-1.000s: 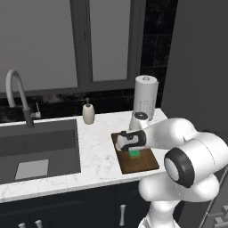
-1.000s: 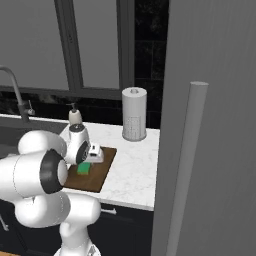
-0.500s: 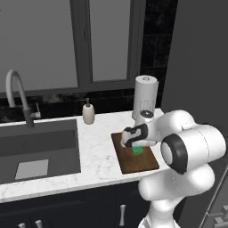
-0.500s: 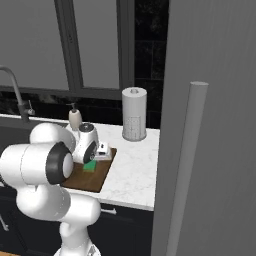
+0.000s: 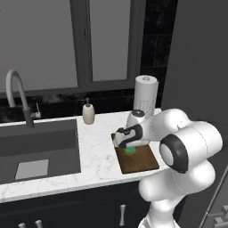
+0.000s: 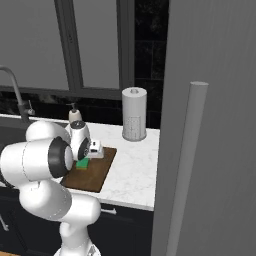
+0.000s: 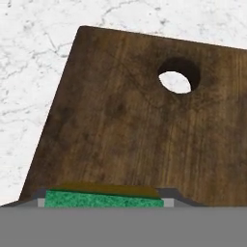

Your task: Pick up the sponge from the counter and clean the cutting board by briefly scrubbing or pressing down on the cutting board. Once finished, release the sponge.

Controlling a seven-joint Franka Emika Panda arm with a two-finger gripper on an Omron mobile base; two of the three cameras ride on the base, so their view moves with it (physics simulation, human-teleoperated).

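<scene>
Dark window panes and black tile back this kitchen, and below them runs the white marble desk (image 5: 95, 153) I am working over. One sink basin (image 5: 38, 149) sits at its left end with one curved faucet (image 5: 18, 95) behind it and one pale grey sheet (image 5: 31, 169) lying in the basin. Further right I count one paper towel roll (image 5: 146, 93), one soap dispenser (image 5: 88, 112), one cutting board (image 5: 142, 162) and one sponge (image 5: 130, 150).

Compared with a second ago, the arm has folded in toward its base and the wrist has swung round, carrying the sponge from the middle of the board toward its far short end. In the right base view the sponge (image 6: 83, 163) has likewise travelled up the cutting board (image 6: 95, 175), which has not shifted on the desk (image 6: 135, 165). I read that as a scrubbing stroke under way, so the cleaning part of the task looks well along and the release is what remains.

The pincer (image 5: 127, 144) is closed down on the sponge, pressing it against the wood. From the hand camera the sponge (image 7: 103, 198) sits between the finger tips, green face toward the lens with a yellow strip on top, and the cutting board (image 7: 120, 120) stretches ahead with its one hole (image 7: 178, 77) near the far end.
</scene>
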